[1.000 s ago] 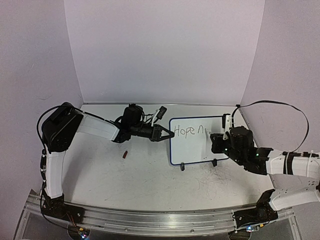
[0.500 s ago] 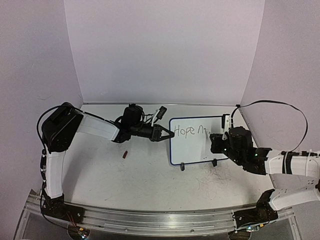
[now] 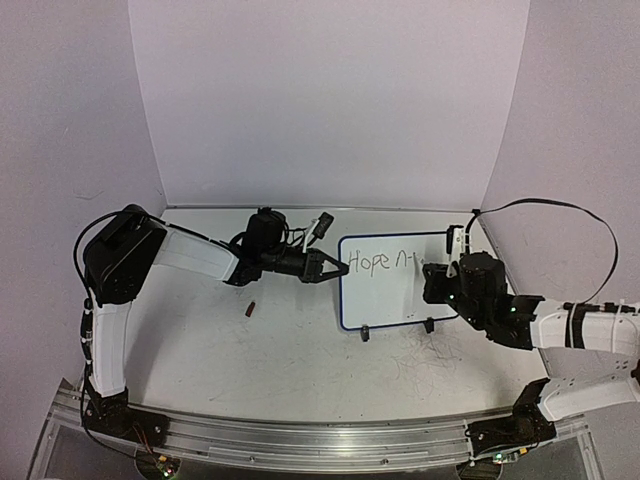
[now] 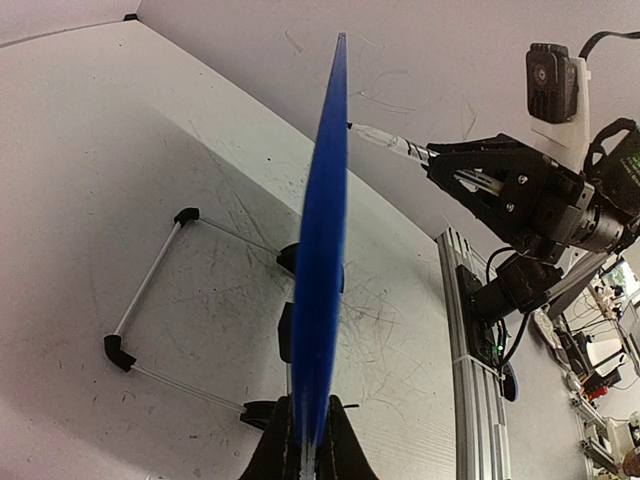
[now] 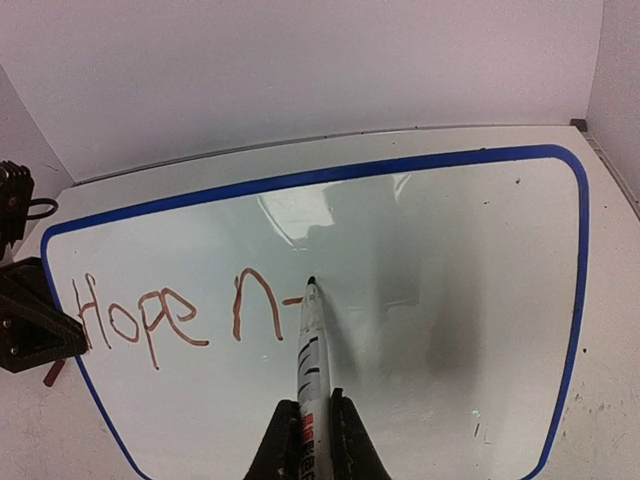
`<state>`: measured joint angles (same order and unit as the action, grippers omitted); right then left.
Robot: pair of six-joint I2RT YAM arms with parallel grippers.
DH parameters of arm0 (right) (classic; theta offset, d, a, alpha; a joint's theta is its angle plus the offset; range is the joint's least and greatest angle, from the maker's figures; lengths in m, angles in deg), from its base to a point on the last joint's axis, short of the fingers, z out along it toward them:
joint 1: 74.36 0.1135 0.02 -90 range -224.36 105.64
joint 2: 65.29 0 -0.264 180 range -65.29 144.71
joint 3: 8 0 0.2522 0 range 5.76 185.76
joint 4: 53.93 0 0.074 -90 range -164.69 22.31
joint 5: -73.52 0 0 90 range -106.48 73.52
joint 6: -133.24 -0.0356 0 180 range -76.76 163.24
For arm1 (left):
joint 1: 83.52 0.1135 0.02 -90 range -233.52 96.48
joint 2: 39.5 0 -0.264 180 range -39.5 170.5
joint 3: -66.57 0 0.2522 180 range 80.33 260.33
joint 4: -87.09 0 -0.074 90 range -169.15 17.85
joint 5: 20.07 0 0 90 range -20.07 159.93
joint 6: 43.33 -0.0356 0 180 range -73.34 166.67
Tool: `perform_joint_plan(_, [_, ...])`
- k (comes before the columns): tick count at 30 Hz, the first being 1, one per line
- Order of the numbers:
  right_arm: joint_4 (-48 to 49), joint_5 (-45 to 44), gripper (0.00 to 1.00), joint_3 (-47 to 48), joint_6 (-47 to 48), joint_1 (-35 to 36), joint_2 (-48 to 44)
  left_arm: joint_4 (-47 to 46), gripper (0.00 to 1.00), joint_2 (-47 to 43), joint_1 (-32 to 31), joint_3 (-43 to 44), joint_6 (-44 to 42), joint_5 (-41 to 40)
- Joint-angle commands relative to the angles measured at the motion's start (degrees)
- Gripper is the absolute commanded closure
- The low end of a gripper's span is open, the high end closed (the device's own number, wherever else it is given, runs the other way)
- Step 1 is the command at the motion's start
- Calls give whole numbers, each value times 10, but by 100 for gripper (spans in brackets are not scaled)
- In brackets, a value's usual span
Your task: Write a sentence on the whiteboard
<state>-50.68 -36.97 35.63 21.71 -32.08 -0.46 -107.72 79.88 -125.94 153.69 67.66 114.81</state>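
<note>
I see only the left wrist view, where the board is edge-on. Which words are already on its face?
Observer: The right wrist view shows "Hope n" and a short dash on the board, in reddish ink.
Operator: Where is the marker tip on it?
Observer: The marker, in the right claw, has its tip at the end of that dash.
Operator: Anything loose on the table?
Observer: In the top view, a small dark red piece lies on the table, left of the board.

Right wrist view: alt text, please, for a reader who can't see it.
The right claw holds a marker with its tip on the blue-framed whiteboard, just right of the handwritten "Hope n". The left claw grips the board's left edge.
</note>
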Motion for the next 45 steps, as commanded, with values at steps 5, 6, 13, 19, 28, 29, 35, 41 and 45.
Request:
perform_joint_plan(5, [19, 27, 100, 10, 2, -3, 0, 2, 100, -23, 1, -7, -4, -1])
perform_joint_plan(6, [13, 32, 100, 8, -1, -3, -3, 2, 100, -23, 1, -6, -5, -1])
perform_joint_plan(13, [2, 33, 100, -6, -6, -3, -19, 2, 100, -19, 1, -5, -4, 2])
perform_joint_plan(19, [14, 38, 100, 4, -5, -3, 12, 2, 100, -23, 1, -5, -3, 1])
perform_joint_plan(28, [10, -7, 100, -5, -17, -5, 14, 2, 100, -25, 1, -9, -4, 0])
perform_joint_plan(29, [10, -9, 100, -5, -18, -6, 14, 2, 100, -25, 2, -10, -4, 0])
perform_joint_plan(35, [1, -20, 100, -5, -20, -9, 7, 2, 100, -31, 1, -18, -7, -4])
perform_joint_plan(41, [-1, -26, 100, -3, -17, -11, -1, 2, 100, -32, 1, -19, -6, -3])
perform_joint_plan(45, [21, -15, 100, -5, 0, -11, 4, 2, 100, -32, 1, -17, -6, -3])
